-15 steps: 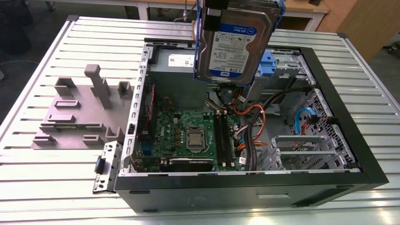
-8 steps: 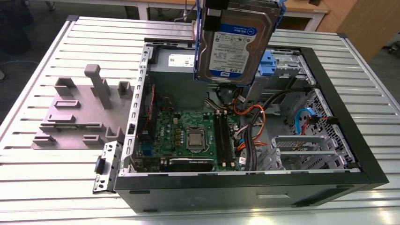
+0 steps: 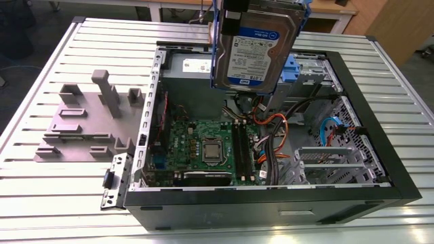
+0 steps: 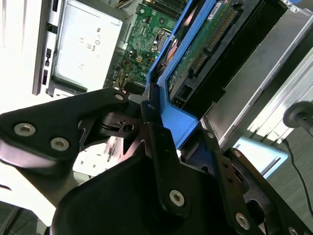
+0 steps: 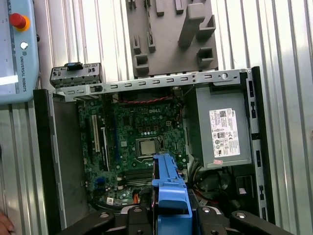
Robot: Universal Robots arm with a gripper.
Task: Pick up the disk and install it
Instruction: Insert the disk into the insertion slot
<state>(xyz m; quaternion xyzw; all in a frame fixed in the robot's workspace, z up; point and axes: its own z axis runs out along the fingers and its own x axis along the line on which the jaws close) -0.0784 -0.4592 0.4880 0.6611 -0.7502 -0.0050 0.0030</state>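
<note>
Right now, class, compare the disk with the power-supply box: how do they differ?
The disk hangs upright above the case; the power-supply box sits inside it. The disk wears blue side rails; the power-supply box is plain grey. Both carry printed labels.

A robotics lab or workshop: a slatted aluminium table (image 3: 61, 193) carries an opened desktop computer case (image 3: 271, 203) and a grey fixture plate (image 3: 81, 127). A robot teach pendant (image 5: 17, 54) with a red stop button (image 5: 17, 20) lies near the case, and wooden desks (image 3: 326, 7) stand behind the table.
</note>
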